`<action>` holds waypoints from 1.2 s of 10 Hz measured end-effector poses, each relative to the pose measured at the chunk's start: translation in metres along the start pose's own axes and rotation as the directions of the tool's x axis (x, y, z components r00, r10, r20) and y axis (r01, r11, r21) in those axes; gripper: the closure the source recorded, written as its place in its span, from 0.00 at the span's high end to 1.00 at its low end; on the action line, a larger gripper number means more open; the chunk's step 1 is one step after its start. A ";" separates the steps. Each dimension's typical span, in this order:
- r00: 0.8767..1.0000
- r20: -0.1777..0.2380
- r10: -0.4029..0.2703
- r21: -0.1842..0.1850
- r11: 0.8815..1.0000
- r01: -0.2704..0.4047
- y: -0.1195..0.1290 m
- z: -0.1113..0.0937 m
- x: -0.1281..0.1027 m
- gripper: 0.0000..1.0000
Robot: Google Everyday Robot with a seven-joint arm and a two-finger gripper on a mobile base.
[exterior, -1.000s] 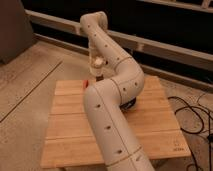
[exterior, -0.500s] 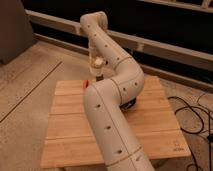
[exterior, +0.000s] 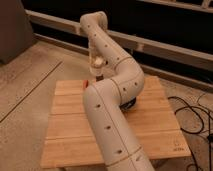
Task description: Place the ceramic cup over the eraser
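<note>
My arm's cream-white wrist is in the air above the far edge of the wooden table (exterior: 150, 125). My gripper (exterior: 98, 72) hangs down from the wrist at the far side of the table and is shut, with no cup to be seen in it. The red-orange eraser (exterior: 86, 81) lies on the table near its far edge, just left of and below the gripper. The wrist is above the eraser and slightly right of it, not touching it. My arm's thick cream links cross the middle of the table and hide part of it.
A dark object (exterior: 131, 103) sits on the table behind the arm's elbow, mostly hidden. Black cables (exterior: 192, 117) lie on the floor to the right. A low wall with a rail (exterior: 165, 50) runs behind the table.
</note>
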State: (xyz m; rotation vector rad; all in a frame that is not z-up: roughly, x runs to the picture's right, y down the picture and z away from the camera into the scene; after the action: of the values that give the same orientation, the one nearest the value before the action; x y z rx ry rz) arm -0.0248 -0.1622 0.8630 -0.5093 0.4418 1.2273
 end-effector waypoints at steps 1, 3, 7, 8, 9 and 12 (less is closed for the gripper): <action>1.000 0.009 0.002 0.014 1.000 -0.002 -0.007 -0.004 0.000 0.00; 1.000 -0.007 0.014 0.015 1.000 -0.014 -0.014 0.002 0.007 0.00; 0.998 -0.058 0.035 -0.024 0.999 -0.037 -0.012 0.029 0.031 0.00; 0.998 -0.058 0.030 -0.030 0.999 -0.032 -0.009 0.033 0.033 0.00; 0.998 -0.056 0.021 -0.034 0.999 -0.023 -0.006 0.034 0.035 0.00; 0.999 -0.046 -0.001 -0.031 1.000 -0.001 -0.003 0.038 0.037 0.00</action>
State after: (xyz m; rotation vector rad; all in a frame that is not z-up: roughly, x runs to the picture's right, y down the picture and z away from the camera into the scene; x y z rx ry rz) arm -0.0101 -0.1118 0.8726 -0.5647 0.4624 1.2257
